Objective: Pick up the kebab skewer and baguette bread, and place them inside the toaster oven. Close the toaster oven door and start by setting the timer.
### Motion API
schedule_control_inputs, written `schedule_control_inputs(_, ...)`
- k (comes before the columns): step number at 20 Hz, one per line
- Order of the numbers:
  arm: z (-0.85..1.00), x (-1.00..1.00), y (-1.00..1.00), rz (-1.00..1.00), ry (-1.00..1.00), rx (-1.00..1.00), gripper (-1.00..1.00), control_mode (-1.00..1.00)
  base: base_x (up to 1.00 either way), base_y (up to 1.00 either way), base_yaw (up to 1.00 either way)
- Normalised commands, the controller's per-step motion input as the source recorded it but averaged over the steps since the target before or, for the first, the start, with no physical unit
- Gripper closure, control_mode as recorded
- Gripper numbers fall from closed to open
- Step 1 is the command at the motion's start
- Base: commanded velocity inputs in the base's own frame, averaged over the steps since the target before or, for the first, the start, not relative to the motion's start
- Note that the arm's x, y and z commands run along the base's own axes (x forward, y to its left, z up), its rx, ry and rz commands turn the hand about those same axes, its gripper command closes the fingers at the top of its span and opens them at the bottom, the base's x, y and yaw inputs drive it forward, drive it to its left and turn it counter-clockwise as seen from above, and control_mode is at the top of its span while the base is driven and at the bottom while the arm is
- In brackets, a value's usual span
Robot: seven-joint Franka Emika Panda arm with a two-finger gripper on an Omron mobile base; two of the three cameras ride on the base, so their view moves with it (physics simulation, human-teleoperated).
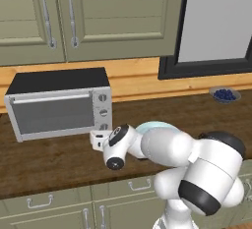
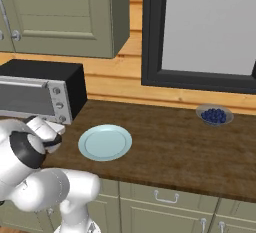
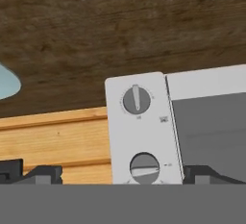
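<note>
The toaster oven (image 1: 59, 81) stands on the counter at the left, silver with a black top. Its door (image 1: 53, 113) is shut against the body, handle bar along the upper edge. My gripper (image 1: 97, 140) hovers just in front of the knob panel's lower end, open and holding nothing. In the hand view the panel (image 3: 139, 131) appears upside down, with one knob (image 3: 136, 99) and another knob (image 3: 144, 166) between my spread fingertips (image 3: 44, 172); my gripper (image 3: 125, 174) faces it. The right base view puts my gripper (image 2: 52, 130) beside the oven (image 2: 50, 77). The kebab skewer and baguette bread are out of view.
A pale blue plate (image 2: 105, 142) lies bare on the wooden counter right of the oven. A small bowl of blueberries (image 2: 214, 114) sits far right near the wall. Cabinets hang above the oven, and a dark-framed window (image 2: 210, 27) is behind the counter.
</note>
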Motion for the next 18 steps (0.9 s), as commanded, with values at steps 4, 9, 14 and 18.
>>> schedule_control_inputs(4,-0.01,0.12,0.01,0.0,0.0,0.0,-1.0,-1.0,0.0,0.0,0.0)
schedule_control_inputs(9,-0.01,0.21,0.0,0.0,0.0,0.0,-1.0,-1.0,0.0,0.0,0.0)
schedule_control_inputs(14,-0.14,0.05,0.0,0.0,0.0,0.0,-1.0,-1.0,0.0,0.0,0.0)
schedule_control_inputs(18,-0.11,0.04,-0.03,0.0,0.0,0.0,-1.0,-1.0,0.0,0.0,0.0)
